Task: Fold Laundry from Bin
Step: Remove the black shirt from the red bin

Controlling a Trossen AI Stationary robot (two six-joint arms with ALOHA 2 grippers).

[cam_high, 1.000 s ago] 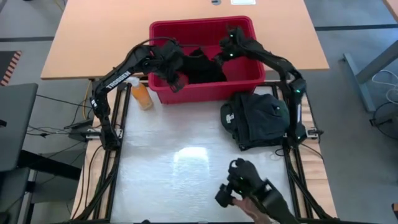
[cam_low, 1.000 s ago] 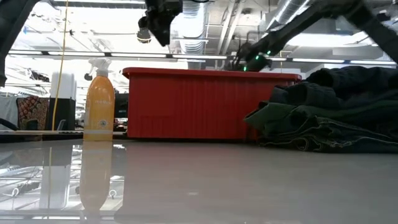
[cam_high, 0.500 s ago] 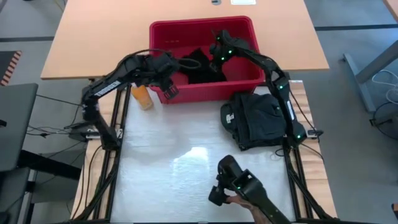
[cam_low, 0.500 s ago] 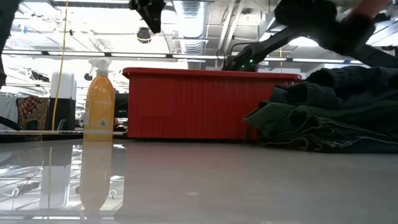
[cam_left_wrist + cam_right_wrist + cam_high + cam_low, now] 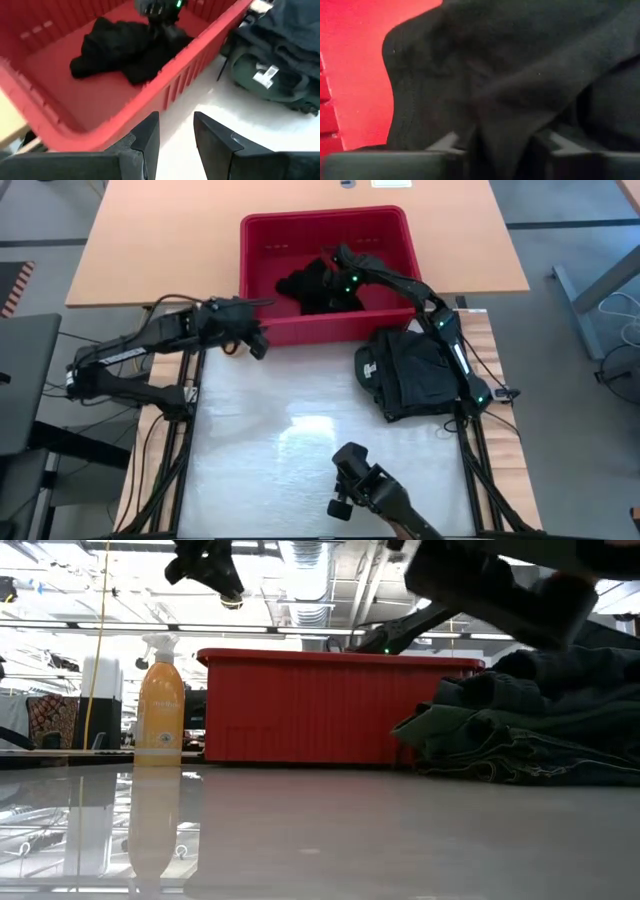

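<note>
From above, the red bin (image 5: 325, 275) sits at the desk's (image 5: 300, 430) far side with black laundry (image 5: 318, 288) inside; the right gripper (image 5: 335, 280) is down in that cloth, and folded garments (image 5: 410, 372) lie beside the bin.

At desk height, the bin wall, a spray bottle (image 5: 160, 705) and the folded pile show.

The left gripper (image 5: 174, 131) hovers outside the bin, fingers narrowly apart, empty.

The right wrist view shows fingers closing on a fold of cloth. It looks soft, light and limp, best pinched at a bunched ridge.
</note>
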